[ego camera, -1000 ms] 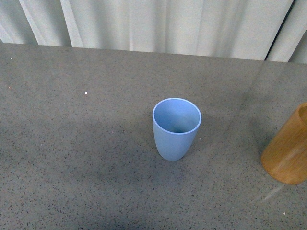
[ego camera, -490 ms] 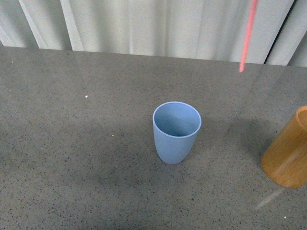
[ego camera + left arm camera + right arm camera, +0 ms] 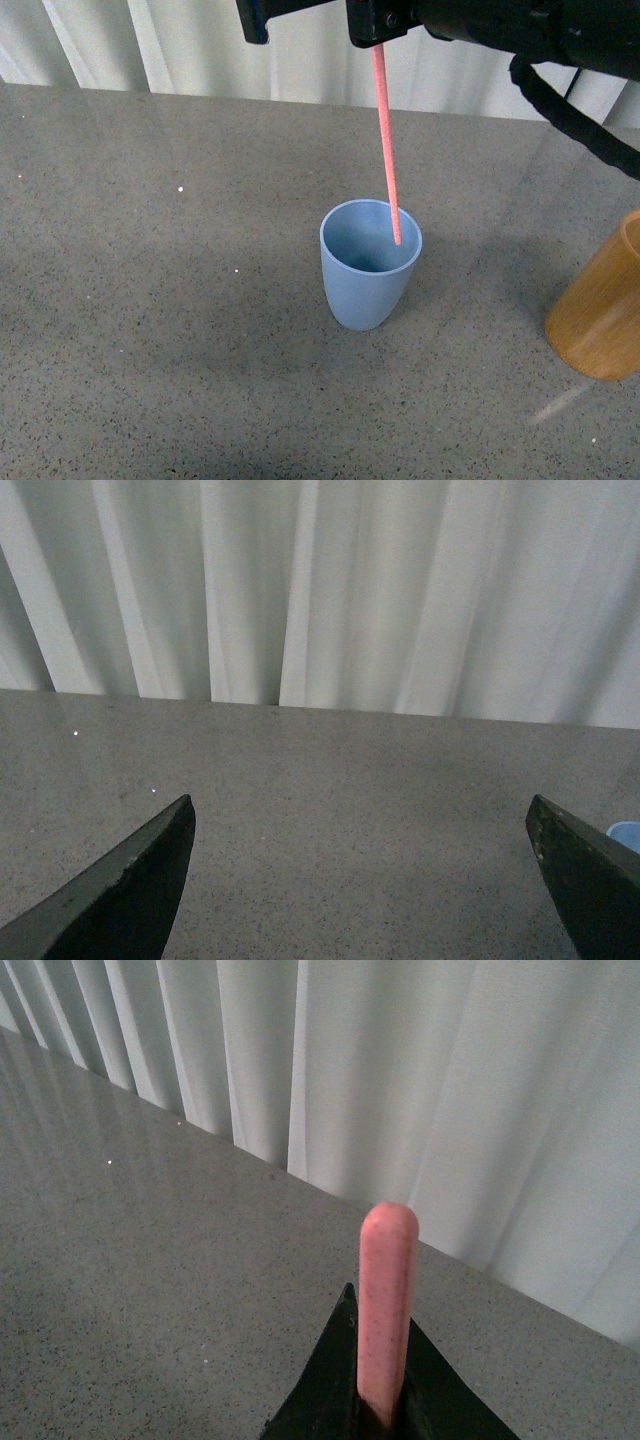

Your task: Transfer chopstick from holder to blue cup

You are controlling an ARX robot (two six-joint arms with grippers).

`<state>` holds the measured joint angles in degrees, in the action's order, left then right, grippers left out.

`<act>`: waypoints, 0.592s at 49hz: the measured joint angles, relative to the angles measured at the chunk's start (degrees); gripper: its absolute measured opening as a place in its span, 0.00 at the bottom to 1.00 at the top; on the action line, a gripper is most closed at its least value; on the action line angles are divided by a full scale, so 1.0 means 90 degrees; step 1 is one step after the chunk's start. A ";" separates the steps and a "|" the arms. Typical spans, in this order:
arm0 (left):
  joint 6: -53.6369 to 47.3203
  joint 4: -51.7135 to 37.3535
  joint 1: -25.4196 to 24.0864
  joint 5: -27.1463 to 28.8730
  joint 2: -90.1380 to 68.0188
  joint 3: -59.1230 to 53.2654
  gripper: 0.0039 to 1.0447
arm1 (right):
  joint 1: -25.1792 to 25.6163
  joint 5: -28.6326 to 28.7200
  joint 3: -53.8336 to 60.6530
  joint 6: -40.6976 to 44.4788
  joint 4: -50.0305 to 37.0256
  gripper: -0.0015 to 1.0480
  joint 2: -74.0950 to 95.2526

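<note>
The light blue cup (image 3: 368, 268) stands upright in the middle of the grey table. My right gripper (image 3: 376, 38) is at the top of the front view, above the cup, shut on one salmon-pink chopstick (image 3: 387, 150). The stick hangs almost upright and its lower tip shows within the cup's mouth, near the right side of the rim. In the right wrist view the chopstick (image 3: 387, 1305) rises from my shut right gripper (image 3: 380, 1405). The orange-brown holder (image 3: 603, 318) stands at the right edge. My left gripper (image 3: 360, 880) is open and empty over bare table.
The grey speckled table (image 3: 150, 300) runs to a white pleated curtain (image 3: 200, 50) at the back. A black cable (image 3: 570, 110) loops down from the right arm at the upper right. A sliver of the blue cup (image 3: 626, 832) shows in the left wrist view.
The right arm has come into the front view from the upper right. The chopstick has moved left and down, from high at the upper right to the cup's mouth.
</note>
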<state>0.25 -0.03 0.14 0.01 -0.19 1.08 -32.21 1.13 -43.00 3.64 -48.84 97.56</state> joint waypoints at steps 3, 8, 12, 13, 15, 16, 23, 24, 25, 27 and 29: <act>-0.0002 0.0000 0.0000 0.0000 0.0000 0.0000 0.94 | -0.0015 0.0024 -0.0034 -0.0053 -0.0121 0.02 0.0131; 0.0000 0.0000 0.0000 0.0000 0.0000 0.0000 0.94 | -0.0044 0.0024 -0.0039 -0.0155 -0.0262 0.02 0.0325; -0.0002 0.0000 0.0000 0.0000 0.0000 0.0000 0.94 | -0.0090 0.0019 -0.0036 -0.0187 -0.0372 0.02 0.0440; -0.0002 0.0000 0.0000 0.0000 0.0000 0.0000 0.94 | -0.0104 0.0019 -0.0027 -0.0197 -0.0432 0.02 0.0478; -0.0002 0.0000 0.0000 0.0000 0.0000 0.0000 0.94 | -0.0114 0.0012 0.0002 -0.0209 -0.0510 0.02 0.0532; 0.0000 0.0000 0.0000 0.0000 0.0000 0.0000 0.94 | -0.0121 -0.0005 0.0039 -0.0221 -0.0583 0.02 0.0573; 0.0000 0.0000 0.0000 0.0000 0.0000 0.0000 0.94 | -0.0100 -0.0119 0.0345 -0.0289 -0.0962 0.02 0.0940; 0.0000 0.0000 0.0000 0.0000 0.0000 0.0000 0.94 | -0.0087 -0.0136 0.0401 -0.0289 -0.1010 0.02 0.1003; -0.0002 0.0000 0.0000 0.0000 0.0000 0.0000 0.94 | -0.0078 -0.0148 0.0435 -0.0291 -0.1039 0.02 0.1049; 0.0000 0.0000 0.0000 0.0000 0.0000 0.0000 0.94 | -0.0051 -0.0163 0.0491 -0.0311 -0.1093 0.02 0.1124; -0.0002 0.0000 0.0000 0.0000 0.0000 0.0000 0.94 | -0.0017 -0.0177 0.0542 -0.0335 -0.1105 0.10 0.1156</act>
<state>0.23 -0.03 0.14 0.01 -0.19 1.08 -32.36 -0.47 -38.13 0.62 -58.78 107.96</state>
